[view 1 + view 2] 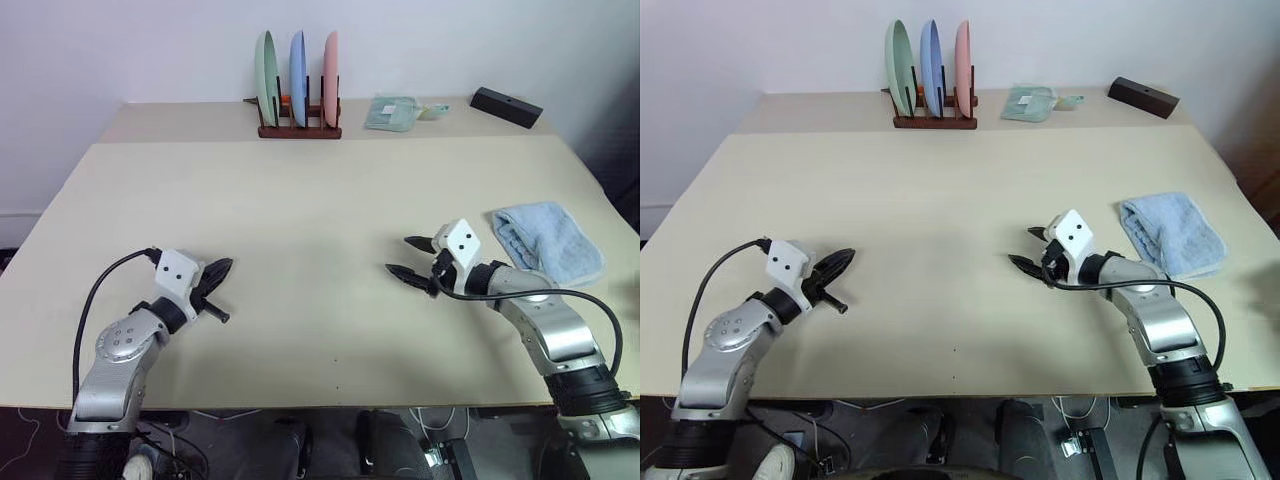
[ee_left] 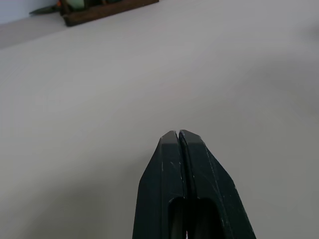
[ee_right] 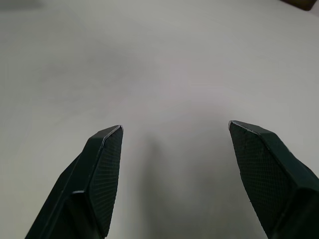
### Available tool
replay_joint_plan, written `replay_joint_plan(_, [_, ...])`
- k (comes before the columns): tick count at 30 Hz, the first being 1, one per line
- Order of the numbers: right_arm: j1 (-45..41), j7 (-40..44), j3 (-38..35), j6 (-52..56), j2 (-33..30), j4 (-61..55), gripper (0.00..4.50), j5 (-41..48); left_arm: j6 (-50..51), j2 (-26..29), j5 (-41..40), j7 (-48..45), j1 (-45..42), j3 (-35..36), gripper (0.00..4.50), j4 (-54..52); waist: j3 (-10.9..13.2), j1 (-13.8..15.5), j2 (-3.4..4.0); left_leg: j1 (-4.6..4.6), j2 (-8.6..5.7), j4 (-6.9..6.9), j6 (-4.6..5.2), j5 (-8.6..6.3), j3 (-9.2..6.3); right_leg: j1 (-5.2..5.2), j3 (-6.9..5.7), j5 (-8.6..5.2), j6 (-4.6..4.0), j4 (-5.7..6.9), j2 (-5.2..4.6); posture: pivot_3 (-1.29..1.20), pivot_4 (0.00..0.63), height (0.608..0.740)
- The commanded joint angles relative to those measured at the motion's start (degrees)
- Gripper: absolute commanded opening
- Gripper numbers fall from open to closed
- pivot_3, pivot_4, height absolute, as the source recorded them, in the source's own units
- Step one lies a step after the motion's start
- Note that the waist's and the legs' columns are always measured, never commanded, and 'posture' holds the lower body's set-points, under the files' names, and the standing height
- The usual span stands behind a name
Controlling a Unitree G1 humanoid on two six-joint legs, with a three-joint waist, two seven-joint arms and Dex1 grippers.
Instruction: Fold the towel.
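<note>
Right now you have the towel [image 1: 547, 241] lying folded over on itself at the right edge of the frame, on the pale table [image 1: 300, 200], light blue and bunched into a rough oblong that slants down toward the lower right. Your right gripper [image 1: 409, 257] sits just to the left of it, right of centre in the frame, with its two black fingers spread wide apart and nothing between them; it points toward the left of the picture, away from the towel, and does not touch the cloth. Your left gripper [image 1: 224, 266] is in the lower left of the frame, well apart from the towel, its fingers pressed together with no gap and empty, as the left wrist view confirms [image 2: 178, 135]. Along the top of the frame you can see a wooden rack [image 1: 298, 130] holding three upright plates, green [image 1: 266, 78], blue [image 1: 297, 76] and pink [image 1: 330, 77], a smaller pale green plastic packet to its right, and a black box [image 1: 506, 106] at the upper right.
</note>
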Motion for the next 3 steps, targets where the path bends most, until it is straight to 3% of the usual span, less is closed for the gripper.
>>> replay_joint_plan(1, [-1.5, 0.7, -0.9, -1.7, 0.9, 0.8, 3.44, -0.8, 0.6, -0.1, -0.8, 0.4, 0.4, 0.8, 0.0, -2.9, 0.0, 0.0, 0.0, 0.0, 0.0, 0.0, 0.0, 0.0, 0.0, 0.0, 0.0, 0.0, 0.0, 0.0, 0.0, 0.0, 0.15, 0.74])
replay_joint_plan(3, [-1.7, 0.8, -0.9, -2.4, 1.3, 1.4, 3.44, -1.4, 1.0, -0.2, -0.7, 0.4, 0.7, 0.7, 0.0, -3.6, 0.0, 0.0, 0.0, 0.0, 0.0, 0.0, 0.0, 0.0, 0.0, 0.0, 0.0, 0.0, 0.0, 0.0, 0.0, 0.0, 0.15, 0.74])
